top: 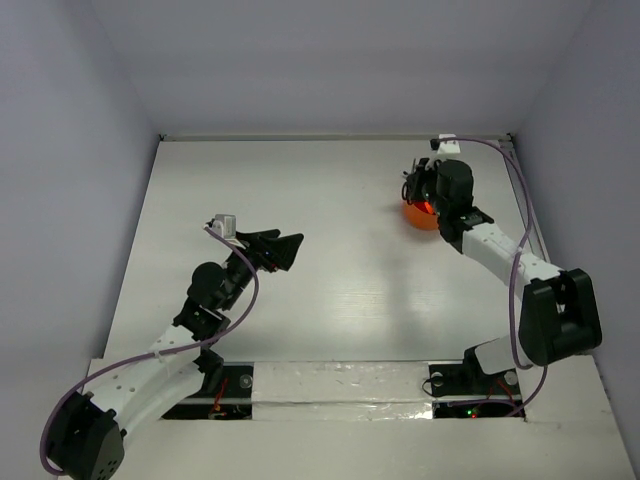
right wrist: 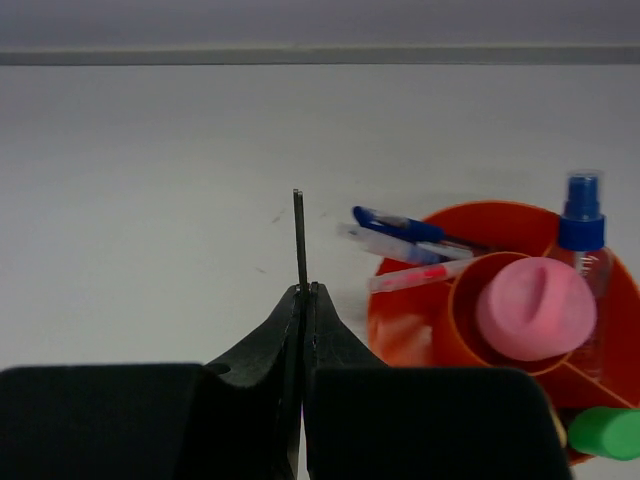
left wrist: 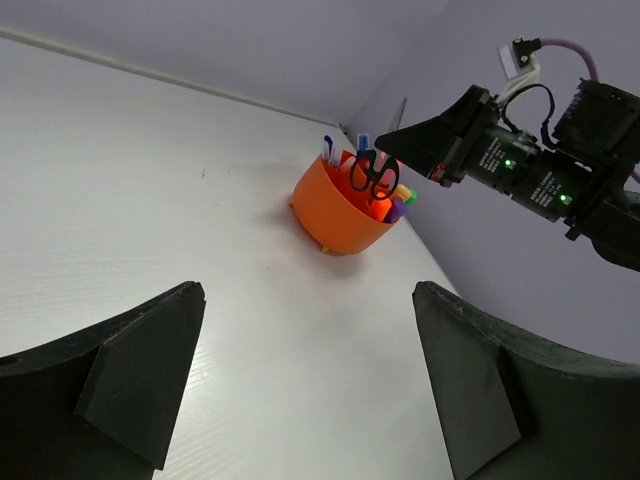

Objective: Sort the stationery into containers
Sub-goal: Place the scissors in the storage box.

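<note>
The right gripper (right wrist: 303, 289) is shut on the scissors (left wrist: 375, 172). In the right wrist view they show edge-on, as a thin dark strip standing up from the closed fingertips at lower centre. In the left wrist view their black loops hang at the gripper's tip, right of centre in the upper half, in front of the cup's (left wrist: 335, 222) open top. Whether they touch the rim cannot be told.

In the right wrist view the cup sits just right of the fingers, in the lower right. It holds blue pens (right wrist: 400, 225) leaning over its left rim, a pink knob (right wrist: 535, 308) at its middle, a blue-capped tube (right wrist: 581, 215) upright at the right, and a green highlighter (right wrist: 605, 432) end at the bottom corner.

The left gripper (left wrist: 308, 292) is wide open and holds nothing. In the top view it hangs left of centre over the table (top: 330, 290), well apart from the cup in the upper right.
</note>
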Motion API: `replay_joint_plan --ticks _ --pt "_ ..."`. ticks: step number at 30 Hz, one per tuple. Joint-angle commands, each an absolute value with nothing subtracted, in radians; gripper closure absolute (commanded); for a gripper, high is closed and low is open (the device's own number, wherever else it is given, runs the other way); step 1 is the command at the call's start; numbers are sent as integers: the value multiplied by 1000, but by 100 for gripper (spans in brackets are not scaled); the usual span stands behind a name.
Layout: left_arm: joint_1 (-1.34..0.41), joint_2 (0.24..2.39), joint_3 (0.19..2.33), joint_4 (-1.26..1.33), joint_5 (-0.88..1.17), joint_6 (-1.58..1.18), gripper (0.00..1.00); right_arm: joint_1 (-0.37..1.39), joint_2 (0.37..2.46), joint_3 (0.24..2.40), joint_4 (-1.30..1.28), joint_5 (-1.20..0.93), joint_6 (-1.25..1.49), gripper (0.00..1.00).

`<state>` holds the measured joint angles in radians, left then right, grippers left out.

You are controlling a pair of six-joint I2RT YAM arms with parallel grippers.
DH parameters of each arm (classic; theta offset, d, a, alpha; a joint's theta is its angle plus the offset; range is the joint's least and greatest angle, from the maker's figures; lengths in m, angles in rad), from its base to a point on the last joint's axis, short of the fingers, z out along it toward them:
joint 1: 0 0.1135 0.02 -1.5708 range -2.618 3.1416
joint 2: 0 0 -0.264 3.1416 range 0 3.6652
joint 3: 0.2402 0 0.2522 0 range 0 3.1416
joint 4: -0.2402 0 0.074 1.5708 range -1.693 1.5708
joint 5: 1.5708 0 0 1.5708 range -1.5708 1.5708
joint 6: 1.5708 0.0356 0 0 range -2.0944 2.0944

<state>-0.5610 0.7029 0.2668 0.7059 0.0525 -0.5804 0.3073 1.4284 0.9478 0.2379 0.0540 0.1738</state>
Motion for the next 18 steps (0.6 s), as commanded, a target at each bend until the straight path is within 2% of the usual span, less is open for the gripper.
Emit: replay_joint_plan --ticks 1,18 --pt "-557 687 261 747 61 -563 18 252 1448 1002 294 54 109 100" --pt "-557 722 259 770 67 -561 18 224 1568 989 417 51 -41 100"
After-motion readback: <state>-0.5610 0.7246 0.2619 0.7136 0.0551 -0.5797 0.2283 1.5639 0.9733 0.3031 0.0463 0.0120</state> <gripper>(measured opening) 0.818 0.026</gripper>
